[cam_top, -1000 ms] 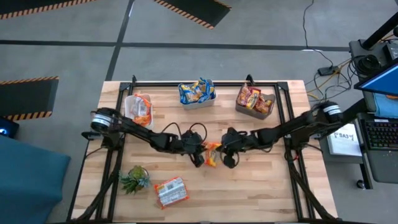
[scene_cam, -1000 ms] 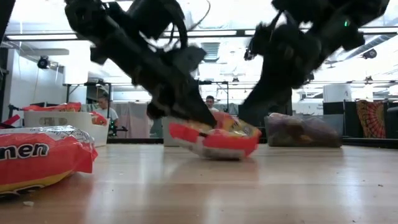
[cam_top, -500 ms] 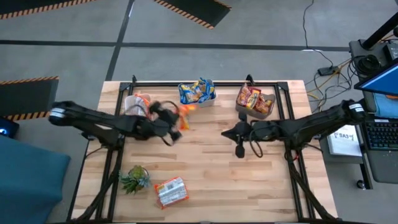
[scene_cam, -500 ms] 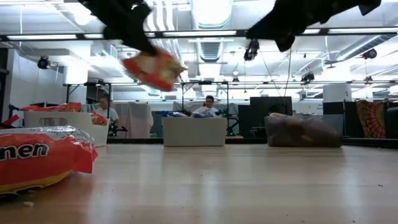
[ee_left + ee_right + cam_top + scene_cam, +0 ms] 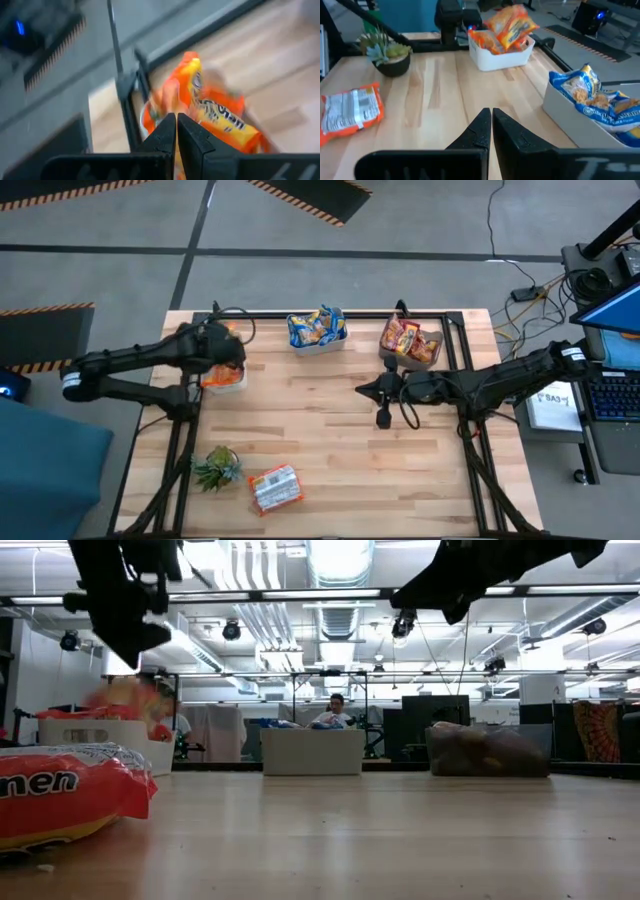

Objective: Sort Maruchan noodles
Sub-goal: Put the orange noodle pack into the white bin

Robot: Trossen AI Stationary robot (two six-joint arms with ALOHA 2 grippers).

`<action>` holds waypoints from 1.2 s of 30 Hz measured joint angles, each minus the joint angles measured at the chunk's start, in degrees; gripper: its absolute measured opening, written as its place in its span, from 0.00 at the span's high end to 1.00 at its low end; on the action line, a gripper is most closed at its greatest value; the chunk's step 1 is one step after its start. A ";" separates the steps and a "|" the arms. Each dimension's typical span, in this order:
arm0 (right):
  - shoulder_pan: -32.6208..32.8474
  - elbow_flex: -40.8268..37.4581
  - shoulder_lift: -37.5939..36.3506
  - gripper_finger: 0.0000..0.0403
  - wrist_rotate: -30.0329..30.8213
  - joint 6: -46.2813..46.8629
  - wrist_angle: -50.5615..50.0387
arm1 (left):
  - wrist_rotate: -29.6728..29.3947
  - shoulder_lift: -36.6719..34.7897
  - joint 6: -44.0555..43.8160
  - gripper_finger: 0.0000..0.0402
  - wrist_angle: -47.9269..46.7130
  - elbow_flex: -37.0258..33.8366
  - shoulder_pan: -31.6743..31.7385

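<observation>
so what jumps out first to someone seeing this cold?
The left gripper sits above the white bin at the table's far left, an orange packet dropping into it. Next, the right gripper hovers shut and empty over bare wood mid-table. One red-and-white packet lies loose at the near edge beside the small plant.

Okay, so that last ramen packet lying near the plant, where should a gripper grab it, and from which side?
The ramen packet lies flat and alone on the table, angled, beside the plant. Probably best to come straight down from above and pinch across its narrow width near the middle, fingers straddling the long edges; the crinkly plastic should bunch into a grip.
</observation>
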 joint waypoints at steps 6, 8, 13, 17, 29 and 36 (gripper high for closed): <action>0.00 0.03 1.61 0.98 0.04 0.73 0.69 | 7.28 4.88 1.12 1.00 -1.54 0.00 7.32; 0.00 0.04 1.75 0.98 0.04 1.31 0.00 | 7.22 6.59 1.73 1.00 -1.92 0.00 8.01; 0.00 0.02 2.70 0.98 0.02 1.65 -0.28 | 5.31 9.95 2.19 1.00 -1.10 0.00 7.57; 0.00 0.04 3.16 0.98 -0.06 2.66 -0.29 | 8.61 11.43 2.13 1.00 1.31 0.00 5.95; 0.00 -0.20 4.66 0.98 -0.57 4.09 -1.52 | 42.74 11.38 11.02 1.00 25.02 0.00 -15.07; -0.11 -0.20 4.66 0.98 -0.57 3.59 -1.01 | 60.36 21.60 21.25 1.00 38.07 -0.07 -32.70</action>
